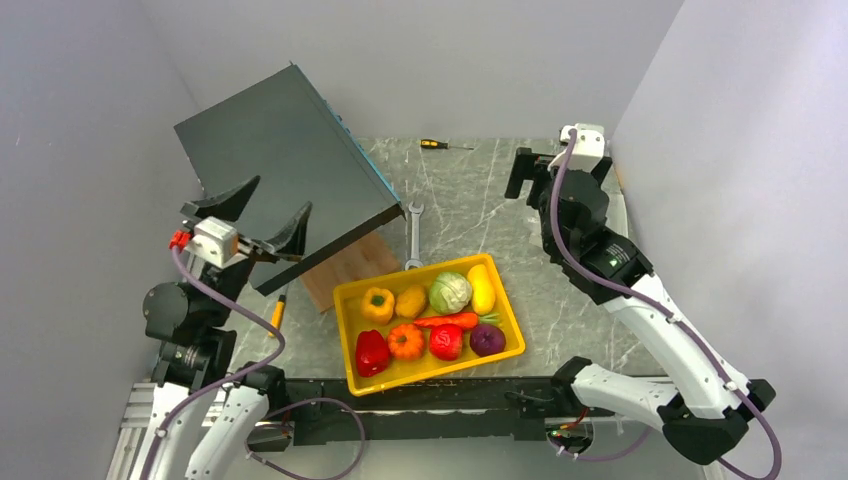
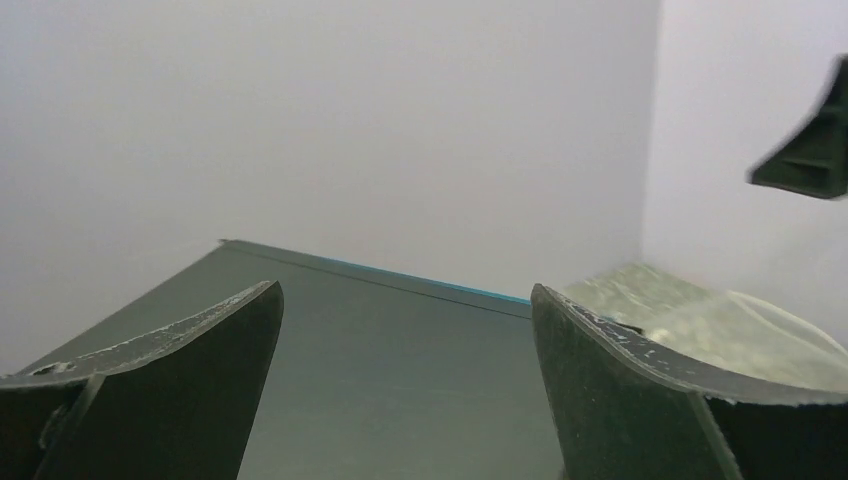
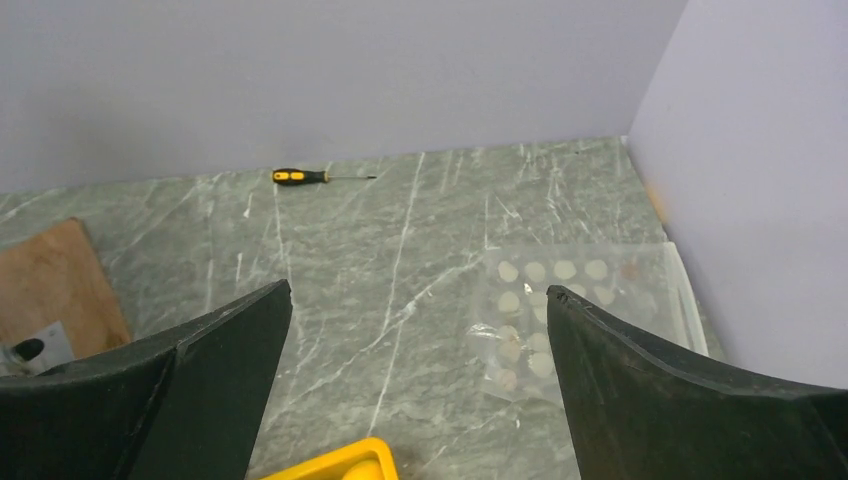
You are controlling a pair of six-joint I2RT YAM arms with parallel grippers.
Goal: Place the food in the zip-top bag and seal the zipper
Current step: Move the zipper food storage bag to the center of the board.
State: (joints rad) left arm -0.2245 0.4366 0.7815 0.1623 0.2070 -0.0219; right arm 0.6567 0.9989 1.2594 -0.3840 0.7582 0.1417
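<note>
The food lies in a yellow tray at the table's middle: peppers, cabbage, carrot, pumpkin, tomato and a purple onion. The zip-top bag, clear with white dots, lies flat near the right wall, below and just right of my right gripper, which is open and empty. Its zipper strip is not clear to me. In the top view the right gripper is raised at the back right and the bag is hidden. My left gripper is open and empty above a dark box.
The dark box stands beside a wooden board at the left. A wrench lies behind the tray and a yellow-handled screwdriver at the back. Grey walls close in on three sides.
</note>
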